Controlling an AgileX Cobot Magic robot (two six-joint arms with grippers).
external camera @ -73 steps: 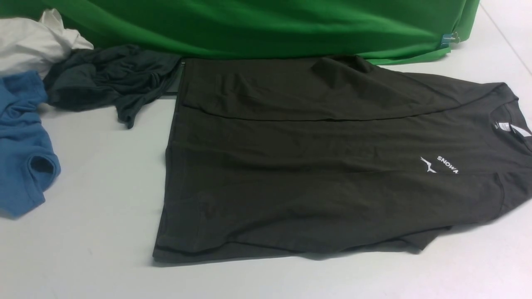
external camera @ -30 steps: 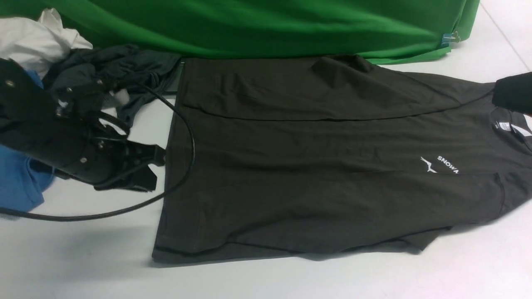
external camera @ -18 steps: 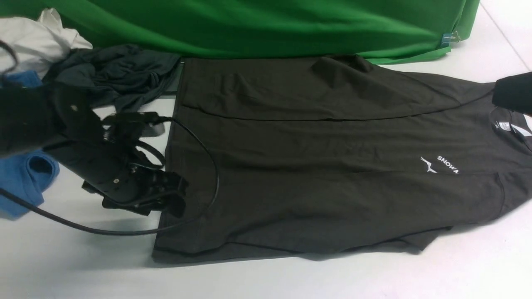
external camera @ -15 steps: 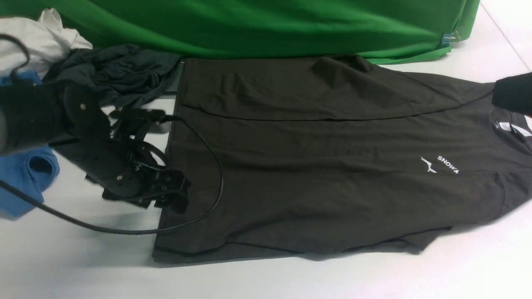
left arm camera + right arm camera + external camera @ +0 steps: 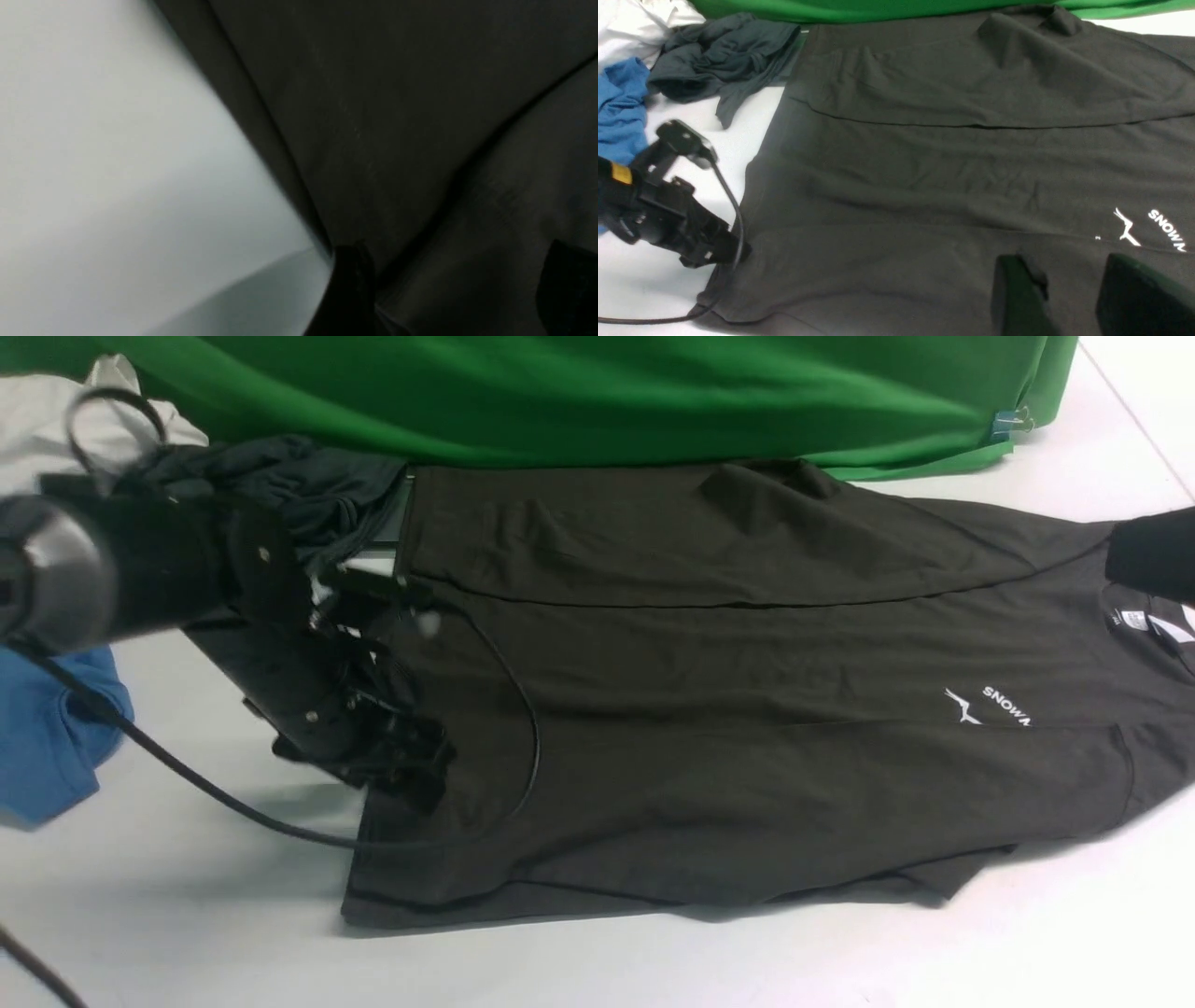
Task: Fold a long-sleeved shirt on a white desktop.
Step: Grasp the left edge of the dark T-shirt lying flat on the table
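The long-sleeved shirt lies spread flat on the white desktop, hem to the left and collar with its white label to the right. Both sleeves are folded in over the body. White "SNOWA" lettering shows on the chest. My left gripper hovers low over the hem's near-left part. In the left wrist view its fingers stand wide apart, open, with the shirt's edge and white desktop in view. My right gripper is open above the chest beside the lettering. It holds nothing.
A crumpled slate-grey garment, a blue garment and a white cloth lie at the far left. The green backdrop runs along the back. The left arm's black cable trails across the desktop and onto the hem.
My left arm has come in from the left and moved right, over the shirt's hem, and its jaws have opened. The right arm at the right edge has come down.
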